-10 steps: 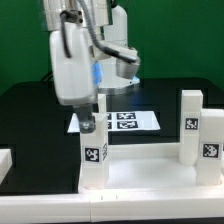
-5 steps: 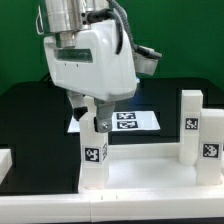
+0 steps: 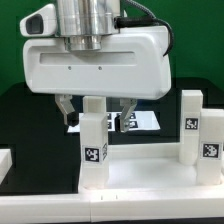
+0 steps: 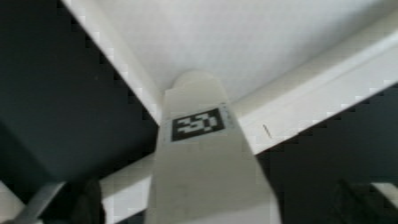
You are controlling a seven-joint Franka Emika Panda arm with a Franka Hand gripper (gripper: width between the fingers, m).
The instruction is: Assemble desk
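Note:
The desk top (image 3: pixel 150 176) lies flat at the front with its rim up. A square white leg (image 3: pixel 92 145) with a tag stands upright in its corner on the exterior view's left. Two more tagged legs (image 3: pixel 191 122) stand at the right corner. My gripper (image 3: pixel 96 112) hangs directly over the left leg, with one finger (image 3: pixel 65 108) on each side of the leg's top and gaps showing. The jaws are open. In the wrist view the leg (image 4: pixel 199 150) runs up between the dark fingers (image 4: pixel 45 203), with the desk top (image 4: pixel 267 40) beyond.
The marker board (image 3: pixel 148 120) lies on the black table behind the leg, partly hidden by my gripper. A white part (image 3: pixel 5 160) sits at the exterior view's left edge. A green wall stands behind.
My gripper has turned about its vertical axis to face broadside. Its fingers now straddle the left leg's top. The legs and desk top have not moved.

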